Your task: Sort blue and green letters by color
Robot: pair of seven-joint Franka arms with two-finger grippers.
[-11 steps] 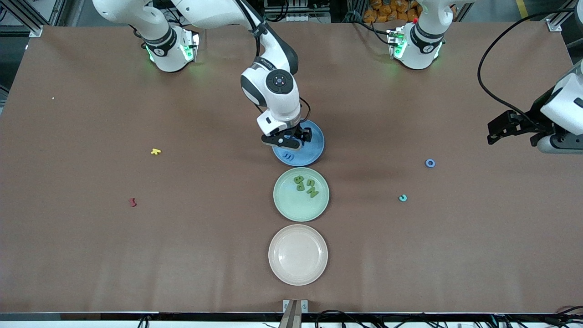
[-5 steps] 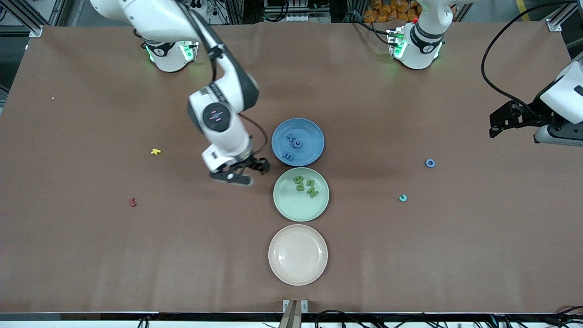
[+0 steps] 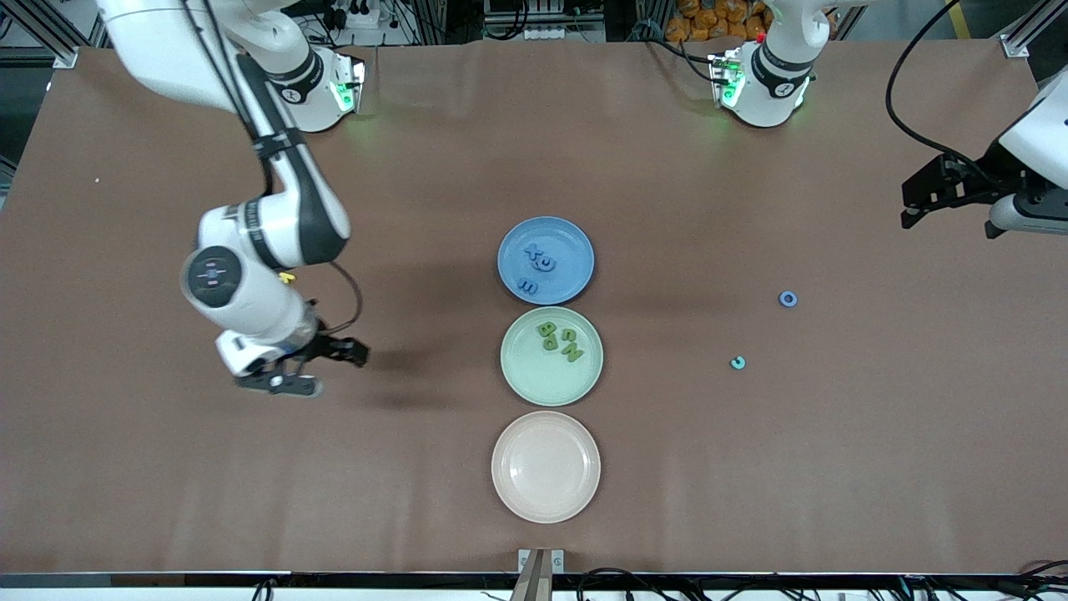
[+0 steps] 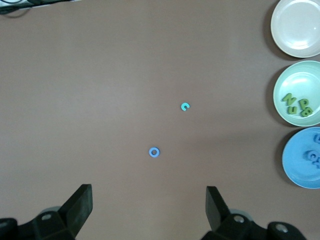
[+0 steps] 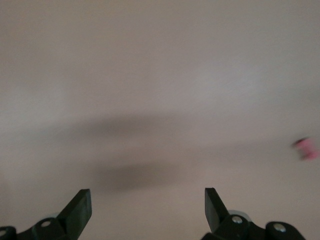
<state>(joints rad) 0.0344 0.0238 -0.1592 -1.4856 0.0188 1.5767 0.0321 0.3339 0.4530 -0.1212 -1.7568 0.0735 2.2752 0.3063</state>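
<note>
Right arm reaching out low over the tabletop toward its own end, right gripper (image 3: pixel 321 367) hanging with fingers spread, left arm waiting raised at its edge, left gripper (image 3: pixel 926 196) standing wide, empty

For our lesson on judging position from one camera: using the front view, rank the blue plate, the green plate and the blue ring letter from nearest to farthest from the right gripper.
1. green plate, middle of the plate row.
2. blue plate, beside it, farther from the front camera.
3. blue ring letter, toward the left arm's end.

The right gripper hangs over bare table toward the right arm's end.
</note>
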